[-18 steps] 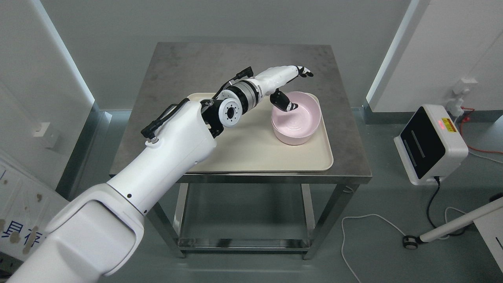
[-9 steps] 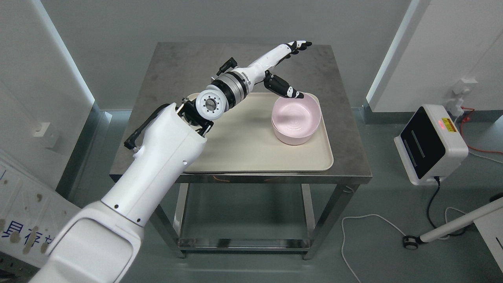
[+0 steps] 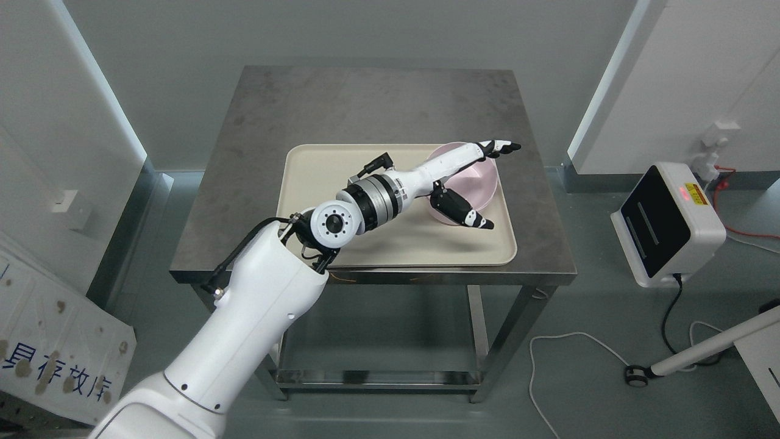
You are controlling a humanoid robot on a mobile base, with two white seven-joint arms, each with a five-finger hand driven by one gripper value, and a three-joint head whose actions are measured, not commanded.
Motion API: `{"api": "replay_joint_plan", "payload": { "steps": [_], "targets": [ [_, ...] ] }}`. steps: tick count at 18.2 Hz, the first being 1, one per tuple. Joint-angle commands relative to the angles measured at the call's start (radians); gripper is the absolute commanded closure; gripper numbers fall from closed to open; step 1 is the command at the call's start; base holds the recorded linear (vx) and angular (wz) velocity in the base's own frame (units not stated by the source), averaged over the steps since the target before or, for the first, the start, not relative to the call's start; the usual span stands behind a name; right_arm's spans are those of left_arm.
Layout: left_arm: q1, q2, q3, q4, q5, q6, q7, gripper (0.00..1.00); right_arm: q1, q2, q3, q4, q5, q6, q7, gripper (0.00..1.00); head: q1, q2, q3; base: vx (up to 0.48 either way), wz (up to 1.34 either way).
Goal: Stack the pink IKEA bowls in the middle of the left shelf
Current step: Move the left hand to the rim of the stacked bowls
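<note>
Pink bowls [image 3: 474, 180], nested one in another, sit at the far right of a cream tray [image 3: 341, 183] on a steel table [image 3: 365, 103]. My left arm reaches in from the lower left and crosses the tray. My left hand [image 3: 495, 184] is over the bowls and hides their left and front part. Its fingers [image 3: 501, 147] point right, stretched past the far rim, while the thumb [image 3: 472, 216] points right over the tray in front of the bowls. The hand is open and holds nothing.
A white device with a black panel [image 3: 667, 222] stands on the floor at the right, with cables and a white pole [image 3: 701, 350] near it. A white board with blue characters [image 3: 55, 360] leans at the lower left. White wall panels flank the table.
The thumb left the inside of the bowls, the hand rose toward the table's back, then came down and nearer, across the bowls. The bowls stayed put.
</note>
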Motion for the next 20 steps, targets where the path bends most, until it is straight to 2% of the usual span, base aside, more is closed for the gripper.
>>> {"api": "replay_joint_plan", "payload": {
  "steps": [1,3,7,12,17,20],
  "targets": [
    [0.034,0.017,-0.045,-0.108,-0.305,0.019,-0.065,0.1,0.0,-0.017,-0.009,0.0,0.008,0.001,0.001,0.0,0.0,0.0,0.0,0.0,0.0],
    [0.026,0.017,-0.043,-0.082,-0.377,0.036,-0.079,0.13,0.0,-0.017,-0.009,0.0,0.008,0.001,0.001,0.0,0.0,0.0,0.0,0.0,0.0],
    [-0.015,0.017,-0.043,-0.037,-0.404,0.076,-0.084,0.19,0.0,-0.017,-0.009,0.0,0.008,0.001,0.001,0.0,0.0,0.0,0.0,0.0,0.0],
    [-0.012,0.017,-0.045,-0.025,-0.477,0.079,-0.085,0.22,0.0,-0.017,-0.009,0.0,0.008,0.001,0.001,0.0,0.0,0.0,0.0,0.0,0.0],
    [-0.014,0.017,-0.094,-0.025,-0.517,0.079,-0.085,0.34,0.0,-0.017,-0.009,0.0,0.008,0.001,0.001,0.0,0.0,0.0,0.0,0.0,0.01],
    [-0.015,0.017,-0.117,-0.025,-0.526,0.079,-0.085,0.45,0.0,-0.017,-0.009,0.0,0.008,0.001,0.001,0.0,0.0,0.0,0.0,0.0,0.0]
  ]
}}
